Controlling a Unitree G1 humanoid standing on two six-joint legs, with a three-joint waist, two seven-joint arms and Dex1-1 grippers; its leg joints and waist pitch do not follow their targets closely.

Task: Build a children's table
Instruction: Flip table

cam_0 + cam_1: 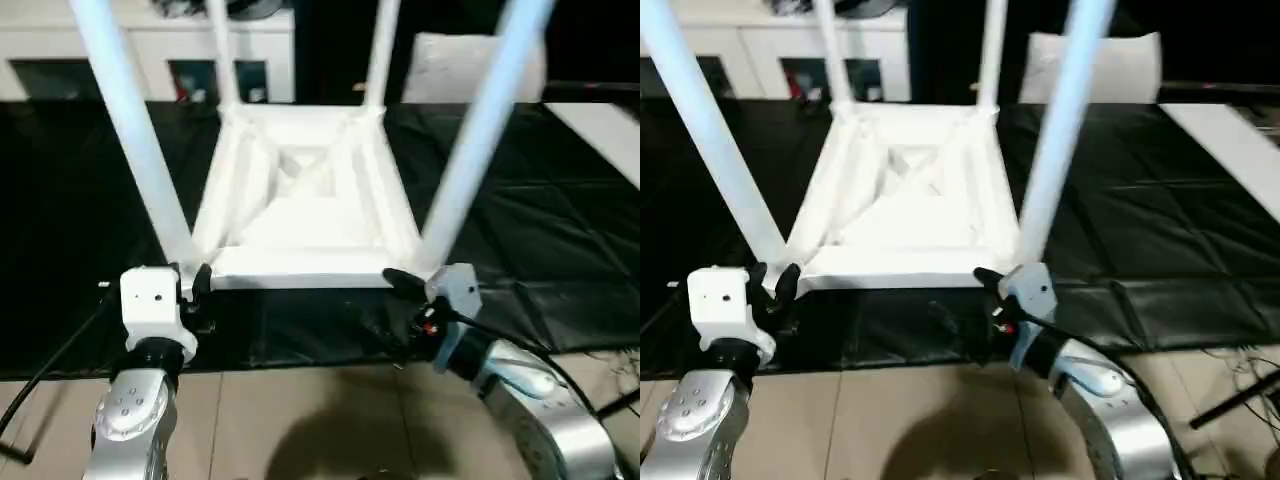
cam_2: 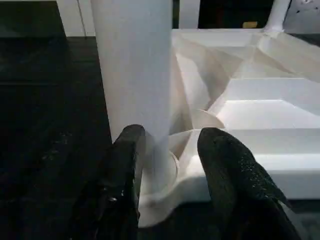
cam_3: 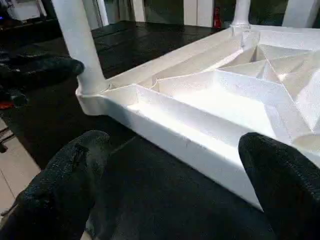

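The table (image 1: 300,190) lies upside down on the mat (image 1: 560,240), with its four legs sticking up from the corners. The left gripper (image 1: 190,283) is at the near left leg (image 1: 135,130). The right gripper (image 1: 415,288) is by the near right corner. A cabinet (image 1: 150,50) stands behind.

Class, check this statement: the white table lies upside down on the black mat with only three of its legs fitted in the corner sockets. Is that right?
Not quite. The table does lie upside down on the black mat, but four legs stand in its corner sockets, not three. The left eye view shows two near legs and two far legs.
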